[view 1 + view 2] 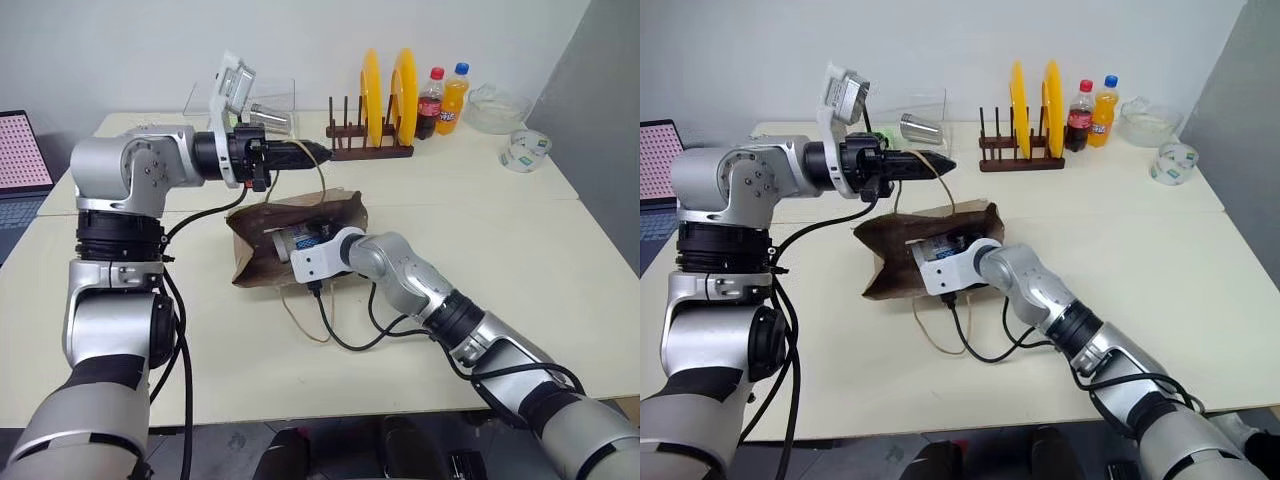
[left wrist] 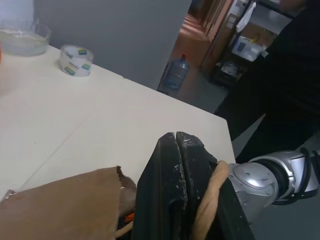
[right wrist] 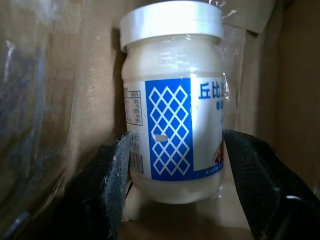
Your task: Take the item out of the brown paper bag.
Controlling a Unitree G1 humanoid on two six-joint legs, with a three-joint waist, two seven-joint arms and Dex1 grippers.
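The item (image 3: 172, 107) — a white jar with a white lid and a blue lattice label — lies inside the brown paper bag (image 1: 250, 245), near the middle of the pale cream surface (image 1: 480, 260). The right pincer (image 3: 172, 170) reaches into the bag's mouth, its two black fingers part open on either side of the jar's lower part, kraft paper walls close around it. The left pincer (image 1: 315, 152) is raised above the bag, pointing toward the right edge, its fingers (image 2: 170, 190) pressed together on a tan cord handle (image 2: 210, 195) that holds the bag's upper side up. The second cord handle (image 1: 300, 318) trails loose on the surface toward the near edge.

The surface is made of joined panels, with a plain grey wall behind. Along the far edge stand a wooden plate rack (image 1: 368, 148) with two yellow plates (image 1: 388, 95), a cola bottle (image 1: 430, 103) and an orange soda bottle (image 1: 453, 98), a clear bowl (image 1: 496, 108) and — toward the far right corner — a roll of tape (image 1: 525, 150). A metal cup (image 1: 920, 130) sits in a clear box (image 1: 928, 105) behind the left arm. A laptop (image 1: 22, 160) sits off the left edge. Black cables (image 1: 345, 335) lie by the right arm.
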